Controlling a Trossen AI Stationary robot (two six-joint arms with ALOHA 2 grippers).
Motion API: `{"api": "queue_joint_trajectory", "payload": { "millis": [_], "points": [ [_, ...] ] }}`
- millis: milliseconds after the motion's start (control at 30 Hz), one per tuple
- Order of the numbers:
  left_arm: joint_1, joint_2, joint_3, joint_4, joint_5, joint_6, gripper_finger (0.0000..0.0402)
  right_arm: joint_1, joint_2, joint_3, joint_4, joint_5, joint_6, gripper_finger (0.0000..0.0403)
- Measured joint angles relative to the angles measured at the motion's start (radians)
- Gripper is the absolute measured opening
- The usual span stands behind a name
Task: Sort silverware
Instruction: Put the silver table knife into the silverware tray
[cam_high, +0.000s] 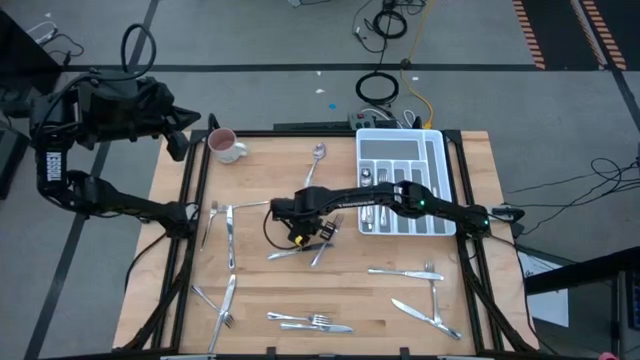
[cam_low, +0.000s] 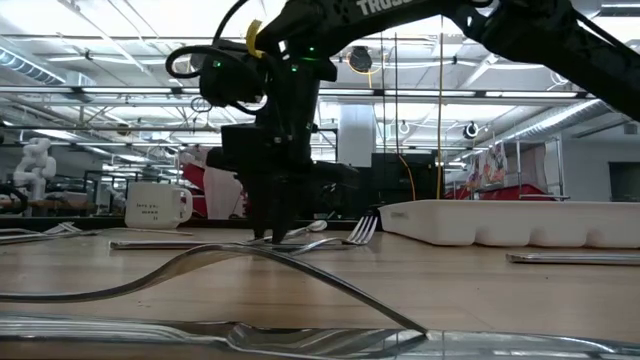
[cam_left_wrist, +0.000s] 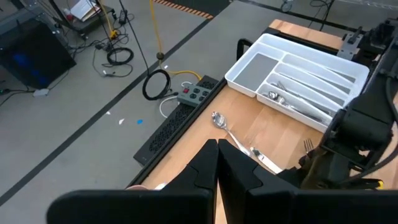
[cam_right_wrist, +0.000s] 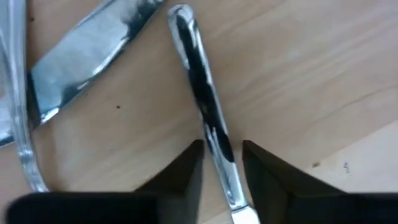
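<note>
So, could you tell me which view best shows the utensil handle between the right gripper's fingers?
The right wrist view: the handle lies on the table between the open right gripper fingers. The high view shows only the gripper above a small cluster; the low view hides the handle; the left wrist view misses it.

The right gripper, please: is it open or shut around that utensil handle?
Open. In the right wrist view the right gripper straddles the silver handle, gaps showing on both sides.

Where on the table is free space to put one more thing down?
Bare wood lies between the mug and the spoon, and below the cutlery tray. Crowded: around the right end effector and along the front edge.
</note>
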Motion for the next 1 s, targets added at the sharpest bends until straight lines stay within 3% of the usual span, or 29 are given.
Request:
{"api": "queue_joint_trajectory", "payload": {
  "millis": [67, 133, 333, 533, 867, 1000],
  "points": [
    [0.000, -0.002, 0.000, 0.000, 0.000, 0.000, 0.0013, 0.004, 0.003, 0.000, -0.005, -0.001, 0.009, 0.0037],
    [0.000, -0.004, 0.000, 0.000, 0.000, 0.000, 0.0013, 0.005, 0.006, 0.000, -0.008, -0.003, 0.019, 0.0015],
    [0.000, -0.009, 0.000, 0.000, 0.000, 0.009, 0.0013, 0.020, 0.001, 0.018, -0.043, 0.063, 0.069, 0.0004],
    [0.000, -0.011, 0.000, 0.000, 0.000, 0.010, 0.0013, 0.018, -0.016, 0.119, -0.067, 0.099, 0.141, 0.0001],
    [0.000, -0.011, 0.000, 0.000, 0.000, 0.031, 0.0013, 0.015, -0.221, 0.117, -0.094, 0.194, 0.225, 0.0002],
    [0.000, -0.011, 0.000, 0.000, 0.000, 0.030, 0.0013, -0.012, -0.276, 0.121, -0.114, 0.141, 0.310, 0.0001]
  ]
}}
